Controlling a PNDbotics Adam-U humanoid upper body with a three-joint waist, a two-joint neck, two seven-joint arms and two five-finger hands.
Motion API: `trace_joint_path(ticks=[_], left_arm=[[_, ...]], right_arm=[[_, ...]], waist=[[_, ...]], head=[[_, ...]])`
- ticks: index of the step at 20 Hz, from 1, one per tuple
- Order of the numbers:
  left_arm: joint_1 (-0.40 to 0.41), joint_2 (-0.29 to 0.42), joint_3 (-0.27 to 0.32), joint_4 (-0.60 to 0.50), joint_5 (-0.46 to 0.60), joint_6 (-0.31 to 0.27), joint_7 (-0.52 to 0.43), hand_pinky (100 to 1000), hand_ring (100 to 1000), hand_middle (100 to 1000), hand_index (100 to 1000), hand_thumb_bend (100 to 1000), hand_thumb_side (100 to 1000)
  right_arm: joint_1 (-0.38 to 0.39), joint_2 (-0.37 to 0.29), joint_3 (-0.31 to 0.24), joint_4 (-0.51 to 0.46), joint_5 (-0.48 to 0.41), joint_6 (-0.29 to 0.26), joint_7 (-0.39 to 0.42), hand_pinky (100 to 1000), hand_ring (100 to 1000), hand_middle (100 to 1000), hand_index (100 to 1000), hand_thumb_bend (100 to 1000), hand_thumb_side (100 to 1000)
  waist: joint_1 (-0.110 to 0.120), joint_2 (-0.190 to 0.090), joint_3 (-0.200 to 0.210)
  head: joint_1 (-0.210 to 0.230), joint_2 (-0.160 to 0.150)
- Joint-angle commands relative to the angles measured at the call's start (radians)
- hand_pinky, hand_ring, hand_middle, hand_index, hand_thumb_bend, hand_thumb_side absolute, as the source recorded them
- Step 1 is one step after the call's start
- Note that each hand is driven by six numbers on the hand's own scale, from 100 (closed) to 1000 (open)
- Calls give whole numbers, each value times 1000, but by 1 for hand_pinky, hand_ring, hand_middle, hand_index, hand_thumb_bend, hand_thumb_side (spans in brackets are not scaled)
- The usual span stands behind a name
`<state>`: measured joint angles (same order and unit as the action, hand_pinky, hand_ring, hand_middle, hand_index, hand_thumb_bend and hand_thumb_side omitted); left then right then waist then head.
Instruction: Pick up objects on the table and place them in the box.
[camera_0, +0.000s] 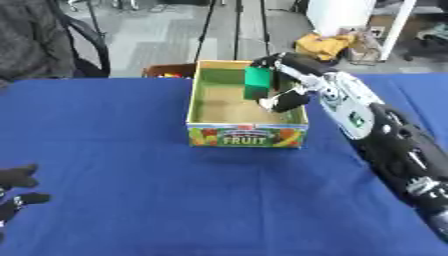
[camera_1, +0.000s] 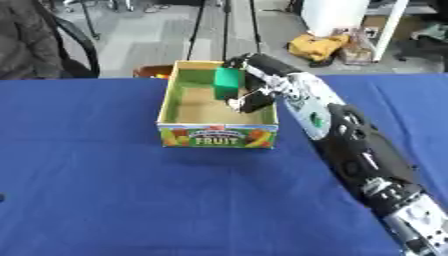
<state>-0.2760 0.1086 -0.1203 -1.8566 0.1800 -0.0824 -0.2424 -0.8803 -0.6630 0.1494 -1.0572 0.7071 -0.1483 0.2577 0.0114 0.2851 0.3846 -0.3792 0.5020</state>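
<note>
Left eye view first: one box (camera_0: 248, 136) is counted on the blue table (camera_0: 131, 190), a cardboard one marked FRUIT on its near wall, sitting toward twelve o'clock of the cloth. One green block (camera_0: 257, 82) is seen, and it is held over the middle of the box's opening. Two hands are counted. The right hand (camera_0: 284, 80) comes in along its arm from four o'clock and is curled around the block: dark fingers are wrapped over the block's right side and top, and the thumb is tucked beneath, just under its lower edge. The block's right face is hidden by those fingers. The left hand (camera_0: 17, 192) is cut off at the frame's nine o'clock edge near the lower corner; only a few dark fingers are shown, resting loose and spread. A reddish container (camera_0: 168, 70) behind the box is mostly hidden, and its contents cannot be made out.

Right eye view now: the same single box and block are shown, shifted toward eleven o'clock. The block is seen above the box's inner floor (camera_1: 206, 110), not touching it. The left hand is not shown here.
</note>
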Motion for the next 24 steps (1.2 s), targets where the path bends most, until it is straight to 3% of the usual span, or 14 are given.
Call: trace_joint_path(ticks=[1,2,4,6,8,11,16,21,24], left_arm=[[-15,14,-7,-29,10,-2,-11,678,897,604,759,652,849],[-15,12,-8,-30,11,-2,-13,678,897,604,759,652,850],[-15,8,-10,-31,12,-2,-16,678,897,604,759,652,852],[-16,6,-11,-31,12,-1,-18,678,898,604,759,652,852],[-17,5,-9,-30,11,-1,-17,678,898,604,759,654,851],[-19,5,-8,-28,11,0,-17,678,898,604,759,657,850],[-22,7,-3,-24,12,3,-12,678,898,604,758,662,847],[-13,8,2,-16,8,7,-8,678,899,604,758,667,848],[0,6,10,-10,4,8,-1,678,900,604,758,670,850]], right_arm=[[-26,-16,-46,78,55,1,-35,701,517,231,905,100,359],[-30,-12,-53,105,72,13,-47,715,554,300,916,100,363],[-44,-8,-45,162,106,25,-78,765,701,534,932,153,470],[-55,-4,-38,209,143,10,-114,869,866,850,962,288,677],[-59,1,-37,222,177,-9,-144,917,919,939,972,388,750],[-62,7,-47,211,229,-26,-182,937,946,986,977,446,772],[-62,10,-58,146,233,-42,-231,891,896,924,966,388,676],[-66,11,-34,21,152,-73,-247,812,832,808,929,237,536],[-56,24,-26,-56,101,-70,-230,794,828,781,921,141,530]], waist=[[10,-8,19],[12,-5,25],[15,-1,28],[16,1,24],[16,2,16],[13,-1,3],[7,-10,-38],[10,-27,-117],[17,-37,-173]], head=[[-38,-26],[-47,-28],[-56,-30],[-59,-33],[-60,-34],[-60,-36],[-50,-36],[-7,-19],[36,0]])
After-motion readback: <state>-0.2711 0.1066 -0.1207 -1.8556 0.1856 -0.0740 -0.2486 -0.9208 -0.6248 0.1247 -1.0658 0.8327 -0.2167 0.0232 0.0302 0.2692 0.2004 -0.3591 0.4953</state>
